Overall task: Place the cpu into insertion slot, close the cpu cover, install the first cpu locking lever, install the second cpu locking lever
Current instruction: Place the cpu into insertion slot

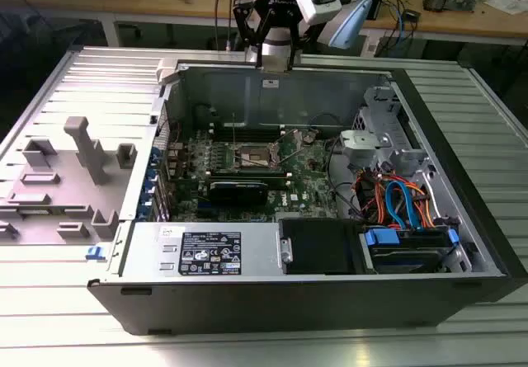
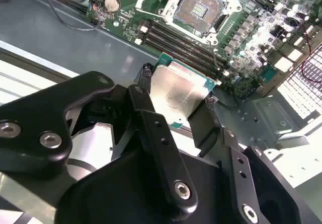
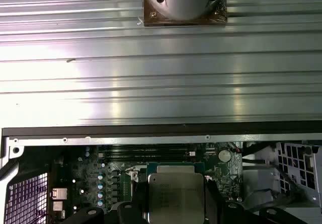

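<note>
Ribbed silver metal makes up the tabletop, and an open computer case lies on it with its green circuit board facing up. Wooden benches strewn with cables and loose gear stand behind. On the exterior view's left, a grey plastic fixture sits on the tabletop just beside the case.

The arm hangs over the far wall of the case, pointing straight down. Its fingers are drawn in onto the chip and pinch it by two opposite edges. The chip is slightly oblong, one side a little longer than the other. It is held flat, dull silver top toward the wrist cameras, with a thin green border showing along the edges that the fingers leave free. In the first wrist view its edges run square with the case wall.

The socket sits further in on the board, well apart from the chip, its dark centre open to view inside a silver rim. In the second wrist view, long black memory slots run between the socket and the chip, and a round coin battery lies near the board's edge. In the exterior view, a labelled power supply box takes up the near side of the case, with orange and blue cables bunched toward that view's right.
</note>
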`<state>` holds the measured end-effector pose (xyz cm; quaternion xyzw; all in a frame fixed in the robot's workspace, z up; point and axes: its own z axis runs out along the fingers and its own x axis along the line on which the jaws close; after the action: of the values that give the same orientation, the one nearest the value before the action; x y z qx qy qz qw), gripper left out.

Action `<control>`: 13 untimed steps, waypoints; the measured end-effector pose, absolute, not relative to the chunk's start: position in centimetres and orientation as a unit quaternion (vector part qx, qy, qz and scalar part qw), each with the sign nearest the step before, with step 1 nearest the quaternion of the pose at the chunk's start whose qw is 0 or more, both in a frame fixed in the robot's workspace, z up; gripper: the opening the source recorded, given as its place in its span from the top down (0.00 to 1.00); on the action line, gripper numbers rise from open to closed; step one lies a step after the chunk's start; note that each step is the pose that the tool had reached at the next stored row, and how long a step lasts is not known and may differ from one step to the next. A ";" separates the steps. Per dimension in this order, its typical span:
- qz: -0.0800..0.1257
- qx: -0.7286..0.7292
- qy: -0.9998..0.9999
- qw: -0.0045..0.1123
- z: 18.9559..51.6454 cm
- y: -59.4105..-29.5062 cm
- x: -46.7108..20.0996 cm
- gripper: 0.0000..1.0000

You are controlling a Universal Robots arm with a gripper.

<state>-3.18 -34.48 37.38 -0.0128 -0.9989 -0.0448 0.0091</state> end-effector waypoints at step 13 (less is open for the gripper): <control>-0.045 -0.013 -0.999 0.009 37.4 -35.2 -3.2 0.45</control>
<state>-3.18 -35.18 37.36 -0.0128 -0.9989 -0.0449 0.0091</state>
